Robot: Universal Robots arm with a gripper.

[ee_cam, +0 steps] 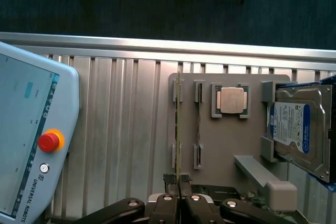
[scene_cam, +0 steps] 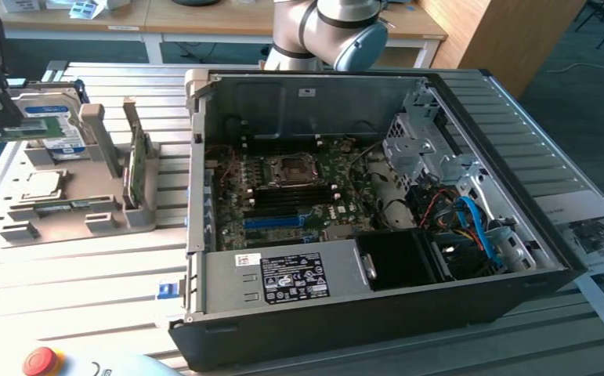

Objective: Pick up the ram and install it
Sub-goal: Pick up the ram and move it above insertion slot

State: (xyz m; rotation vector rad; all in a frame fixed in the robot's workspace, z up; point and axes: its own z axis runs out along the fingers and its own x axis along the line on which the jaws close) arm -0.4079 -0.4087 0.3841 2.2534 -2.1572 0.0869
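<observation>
1. The gripper point(ee_cam: 177, 179) point(scene_cam: 4, 116) is clamped on the ram point(ee_cam: 178, 124) point(scene_cam: 14, 129). It holds the stick level and on edge above the grey holder point(ee_cam: 220, 145) point(scene_cam: 66, 236), in line with the outer bracket pair point(ee_cam: 177, 92) point(scene_cam: 19, 231), which stands empty.
2. The fingers pinch only a narrow strip of a long board. I judge that a knock or a quick swing could twist the board in the grip or let it slip.
3. A second stick point(ee_cam: 198, 124) point(scene_cam: 72, 205) sits in the neighbouring slot and the hard drive point(ee_cam: 296, 129) point(scene_cam: 59, 129) leans close by. A low or skewed carry could clip either one.
4. Farther out, the computer case point(scene_cam: 192, 172) has a tall side wall. The stick's overhanging end could strike the rim, and a tilted board would likely jam in the memory slots point(scene_cam: 276, 205) rather than seat.
5. Besides the second stick and the hard drive on its ramp, the holder carries the processor point(ee_cam: 231, 100) point(scene_cam: 41, 184) in a square recess. What looks like another green board point(scene_cam: 135, 160) stands on end at the side nearest the case.
6. The case lies open. Inside are the motherboard point(scene_cam: 302, 192), a black shroud point(scene_cam: 401, 258) and a blue cable point(scene_cam: 471, 219).
</observation>
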